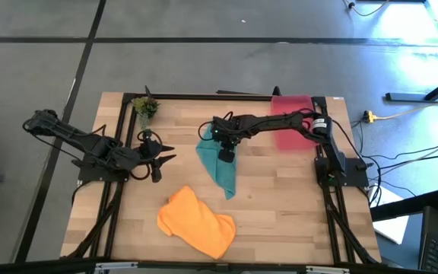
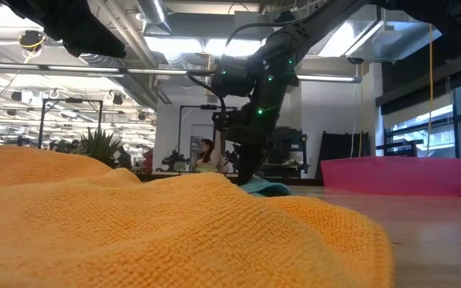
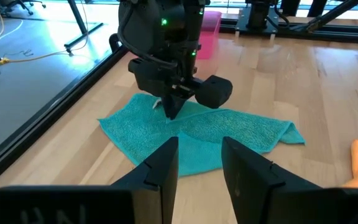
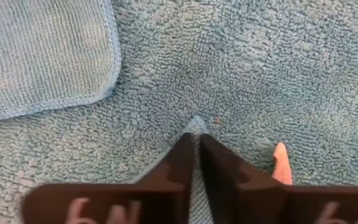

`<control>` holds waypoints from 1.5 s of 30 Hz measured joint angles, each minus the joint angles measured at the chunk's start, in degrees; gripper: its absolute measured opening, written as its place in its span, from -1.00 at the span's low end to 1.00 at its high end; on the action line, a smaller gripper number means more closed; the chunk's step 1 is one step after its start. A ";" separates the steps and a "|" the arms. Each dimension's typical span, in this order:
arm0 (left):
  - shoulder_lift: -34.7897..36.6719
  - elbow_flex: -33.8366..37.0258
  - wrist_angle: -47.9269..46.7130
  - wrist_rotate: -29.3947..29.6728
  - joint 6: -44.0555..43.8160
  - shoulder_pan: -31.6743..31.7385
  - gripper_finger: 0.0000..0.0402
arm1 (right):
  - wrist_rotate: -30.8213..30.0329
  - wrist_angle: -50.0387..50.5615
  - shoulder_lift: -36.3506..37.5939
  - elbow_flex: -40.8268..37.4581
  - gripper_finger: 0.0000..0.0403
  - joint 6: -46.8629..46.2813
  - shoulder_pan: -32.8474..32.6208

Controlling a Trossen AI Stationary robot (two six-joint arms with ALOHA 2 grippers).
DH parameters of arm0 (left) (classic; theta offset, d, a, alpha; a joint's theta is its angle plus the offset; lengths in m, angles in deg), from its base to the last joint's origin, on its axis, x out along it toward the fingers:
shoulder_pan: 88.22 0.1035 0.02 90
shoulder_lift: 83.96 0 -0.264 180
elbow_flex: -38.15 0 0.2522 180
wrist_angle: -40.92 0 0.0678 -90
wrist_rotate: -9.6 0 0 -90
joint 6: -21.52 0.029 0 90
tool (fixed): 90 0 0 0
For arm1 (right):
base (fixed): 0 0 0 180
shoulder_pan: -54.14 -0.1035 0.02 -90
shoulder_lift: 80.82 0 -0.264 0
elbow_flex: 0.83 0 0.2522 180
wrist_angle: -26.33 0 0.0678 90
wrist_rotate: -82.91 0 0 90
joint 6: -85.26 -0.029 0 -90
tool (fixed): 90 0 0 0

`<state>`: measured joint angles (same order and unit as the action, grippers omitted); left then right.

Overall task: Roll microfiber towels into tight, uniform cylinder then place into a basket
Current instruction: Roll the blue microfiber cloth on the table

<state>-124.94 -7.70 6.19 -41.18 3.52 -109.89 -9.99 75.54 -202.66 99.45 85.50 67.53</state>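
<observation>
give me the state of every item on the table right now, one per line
teal towel: unrolled, spread loosely, a fold pinched up by the right tool
orange towel: unrolled, crumpled heap, untouched
basket: at the far edge, no towel in it
right tool: shut on the teal towel, pointing down
left tool: open, off the towels, holding nothing
plant: upright at the far left corner

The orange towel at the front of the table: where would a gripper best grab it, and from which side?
Probably from above, at a raised fold near an edge: the orange towel lies crumpled, not flat, so its ridges offer cloth to pinch. The left gripper, open, is nearer.
</observation>
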 joint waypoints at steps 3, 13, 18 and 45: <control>-0.02 0.00 -0.02 0.00 0.00 0.00 -0.45 | -0.02 -0.58 0.00 0.00 -0.95 0.19 0.00; -0.01 0.00 -0.51 0.00 -0.02 0.02 -0.45 | -0.11 0.66 2.76 0.85 -0.98 0.98 -0.03; -0.02 0.00 -1.02 -0.01 -0.01 0.01 -0.45 | -2.39 3.06 6.27 0.89 -0.99 1.37 -0.07; -10.51 0.00 -1.44 -2.97 -6.99 2.60 -0.45 | -13.33 14.18 11.85 -5.11 -0.95 -10.27 -3.23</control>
<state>-135.44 -7.70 4.75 -44.15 -3.48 -107.29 -23.31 89.71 -190.82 94.33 75.23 64.30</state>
